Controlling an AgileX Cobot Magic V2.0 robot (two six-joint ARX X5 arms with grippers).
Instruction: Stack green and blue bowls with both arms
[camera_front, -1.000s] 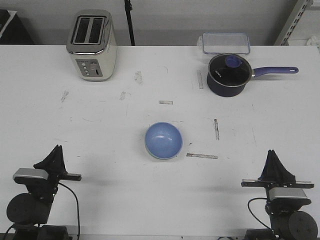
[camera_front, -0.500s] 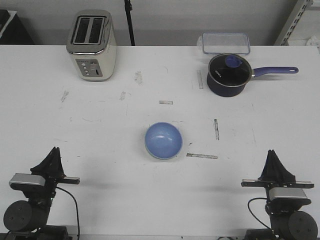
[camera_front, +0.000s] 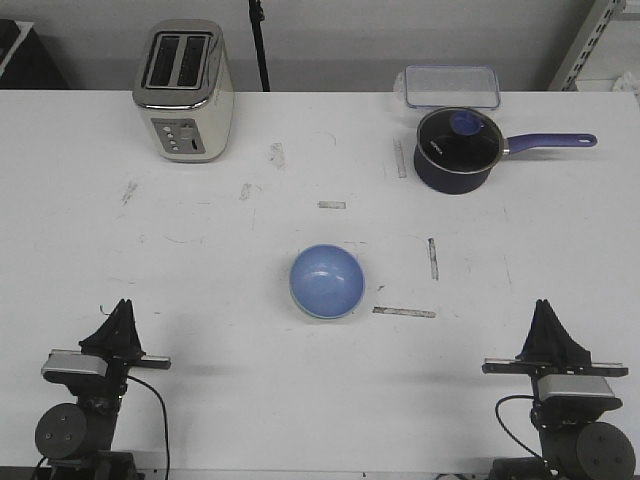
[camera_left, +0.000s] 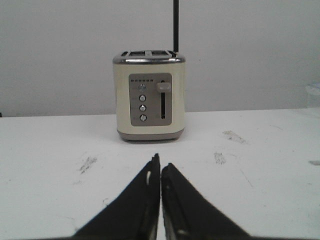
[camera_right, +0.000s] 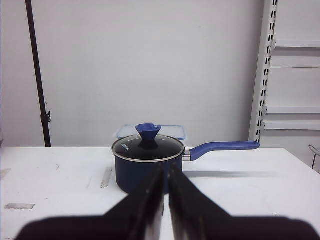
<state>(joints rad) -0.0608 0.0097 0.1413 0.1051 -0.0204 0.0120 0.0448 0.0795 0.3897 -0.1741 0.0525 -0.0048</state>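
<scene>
Kitchenware sitting along the far side of a white table (camera_front: 200, 250).
A cream toaster (camera_front: 184, 90) is standing far left; a lidded blue saucepan (camera_front: 458, 148) is resting before a clear container (camera_front: 451, 84), far right.

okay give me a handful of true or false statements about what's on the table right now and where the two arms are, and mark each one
1. The blue bowl sits nested in the green bowl, only a thin green edge showing. True.
2. The left gripper holds the bowls. False: it sits at the near edge of the table, jaws shut on nothing, well clear of the bowls.
3. The saucepan has its lid on. True.
4. The toaster stands on the table's far right. False: it is at the far left; the saucepan is on the right.
5. The right gripper is open above the saucepan. False: it rests near the front edge, jaws shut.
</scene>
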